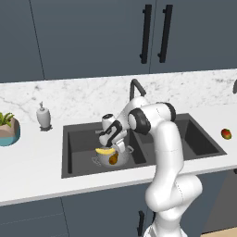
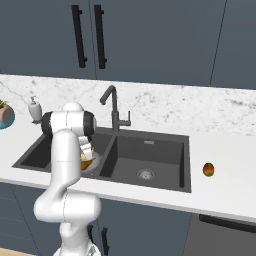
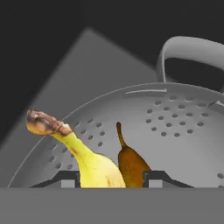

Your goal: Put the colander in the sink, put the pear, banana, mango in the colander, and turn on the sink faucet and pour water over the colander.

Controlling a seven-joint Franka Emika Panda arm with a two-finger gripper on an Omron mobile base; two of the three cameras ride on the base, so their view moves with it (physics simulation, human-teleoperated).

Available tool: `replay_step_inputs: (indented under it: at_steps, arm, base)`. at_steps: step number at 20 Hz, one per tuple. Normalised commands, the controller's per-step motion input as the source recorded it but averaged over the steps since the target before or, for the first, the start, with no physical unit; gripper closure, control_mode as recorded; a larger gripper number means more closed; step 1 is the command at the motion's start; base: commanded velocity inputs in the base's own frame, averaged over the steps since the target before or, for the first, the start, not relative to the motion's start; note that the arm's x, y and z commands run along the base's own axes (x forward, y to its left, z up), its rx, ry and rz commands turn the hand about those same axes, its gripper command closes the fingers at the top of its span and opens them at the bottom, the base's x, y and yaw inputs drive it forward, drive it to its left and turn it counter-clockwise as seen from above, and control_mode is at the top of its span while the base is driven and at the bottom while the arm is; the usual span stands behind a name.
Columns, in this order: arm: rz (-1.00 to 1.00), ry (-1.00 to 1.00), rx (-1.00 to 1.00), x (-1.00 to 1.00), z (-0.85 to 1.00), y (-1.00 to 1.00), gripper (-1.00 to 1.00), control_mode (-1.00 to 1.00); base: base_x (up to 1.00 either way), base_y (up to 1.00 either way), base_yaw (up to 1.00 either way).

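Observation:
The silvery colander stands in the left basin of the dark sink. The yellow banana lies inside it with its brown stem end up over the rim, and the brownish pear rests beside it. My gripper hangs just above the colander, open, with the banana and pear showing between the fingertips. The red-green mango lies on the counter right of the sink. Behind the basins' divider rises the dark faucet.
A white soap dispenser stands on the counter left of the sink. Further left is a potted plant. Dark cabinets with black handles hang above the marble backsplash.

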Motion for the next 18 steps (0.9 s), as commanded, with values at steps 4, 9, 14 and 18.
replay_step_inputs:
  at_steps: [4, 9, 14, 18]
  arm:
    - [0.0, 0.0, 0.0, -0.24, 0.14, -0.28, -1.0, -1.0]
    - [0.0, 0.0, 0.0, -0.28, 0.38, -0.18, -1.0, -1.0]
    - [0.0, 0.0, 0.03, -0.47, 0.4, -0.01, -1.0, -1.0]
    - [0.0, -0.06, 0.03, -0.43, 0.37, 0.05, -1.0, -1.0]
  base:
    - [0.0, 0.0, 0.0]
    - [0.0, 0.0, 0.0]
    - [0.0, 0.0, 0.0]
    - [0.0, 0.0, 0.0]
